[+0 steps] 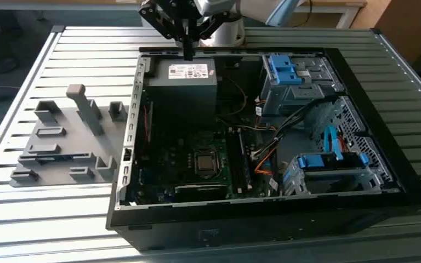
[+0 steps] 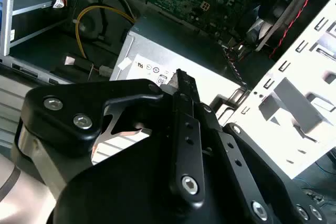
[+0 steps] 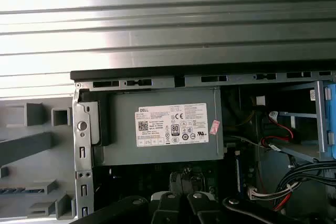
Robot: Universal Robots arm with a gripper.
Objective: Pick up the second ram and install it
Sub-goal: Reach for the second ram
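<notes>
The second ram (image 1: 53, 158) is a thin blue stick lying in a slot of the grey holder tray (image 1: 57, 148), at the exterior view's left beside the open computer case (image 1: 269, 219). In the first wrist view a blue strip of the ram (image 3: 23, 190) shows in the tray (image 3: 31, 145). My gripper (image 1: 188, 55) hangs over the case's far edge, above the grey power supply (image 1: 181, 82), well away from the tray. Its black fingers (image 2: 181, 98) are pressed together with nothing between them.
The case lies open on a slatted metal table (image 1: 86, 49). Inside are the green motherboard (image 1: 195, 159), loose cables (image 1: 269, 148) and light-blue drive brackets (image 1: 284, 68) at the exterior view's right. An upright post (image 1: 86, 109) rises from the tray.
</notes>
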